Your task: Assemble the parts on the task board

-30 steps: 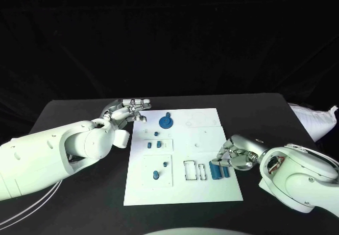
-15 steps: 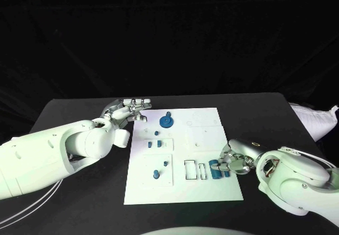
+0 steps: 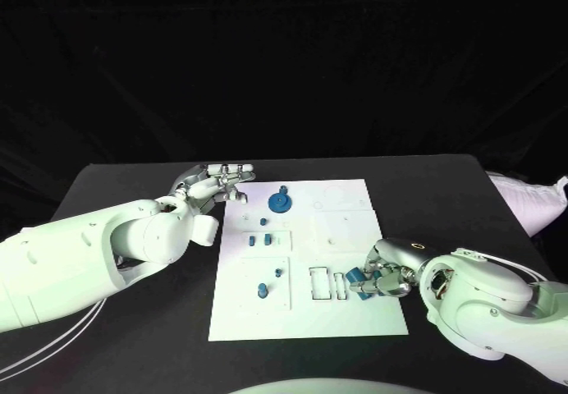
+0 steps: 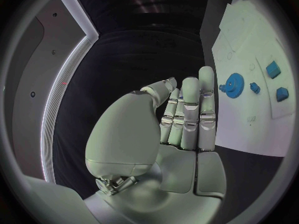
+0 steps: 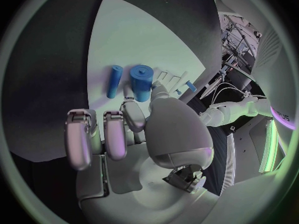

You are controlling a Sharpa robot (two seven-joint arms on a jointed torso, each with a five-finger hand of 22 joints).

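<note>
We see the flat white rectangular task board (image 3: 332, 320) lying in the middle of the black counter (image 3: 130, 345), with small blue plastic parts spread over it.

Our right hand (image 3: 381, 275) rests at the board's right edge. Its fingers (image 5: 132, 115) are curled forward, and in the right wrist view the thick blue cylinder with a narrower stub on its end lies on its side at the fingertips, the thumb tip reaching up beside it. We cannot tell whether the fingers actually grasp it or merely touch it. The slim blue cylindrical rod (image 5: 114, 81) lies on the board just beside that thick cylinder, on the side away from the thumb, clear of the fingers.

Our left hand (image 3: 219, 182) sits off the board's far left corner. Its fingers (image 4: 190, 112) are held straight and close together with the thumb folded alongside, holding nothing. Ahead of those fingertips, on the board, lies the round blue toothed gear (image 4: 234, 84), near but apart from them. Past the gear sit a small blue peg (image 4: 254, 87) and two small blue blocks (image 4: 273, 68), further from the fingers.
</note>
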